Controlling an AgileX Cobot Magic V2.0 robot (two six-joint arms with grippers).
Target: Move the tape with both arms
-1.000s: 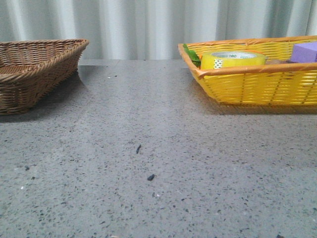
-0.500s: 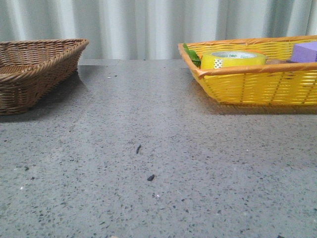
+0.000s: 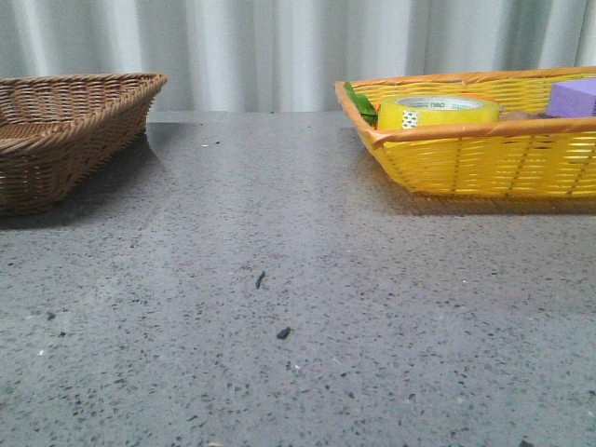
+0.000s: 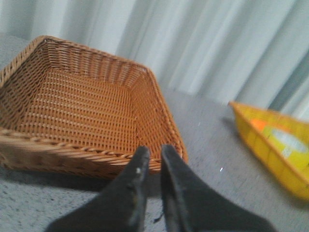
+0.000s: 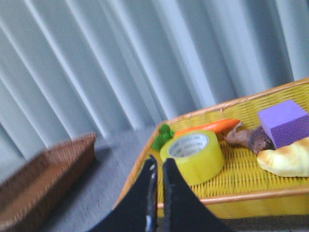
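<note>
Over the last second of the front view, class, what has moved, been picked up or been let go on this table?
Nothing has visibly changed. The yellow tape roll lies in the yellow basket as before, beside the purple block, and the brown wicker basket sits where it was on the left. Neither gripper enters the front view in any of the pictures.

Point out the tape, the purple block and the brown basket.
tape (image 5: 193,157): right wrist view, yellow outer side.
purple block (image 5: 282,123): right wrist view, front face.
brown basket (image 4: 82,104): left wrist view, woven floor.
</note>
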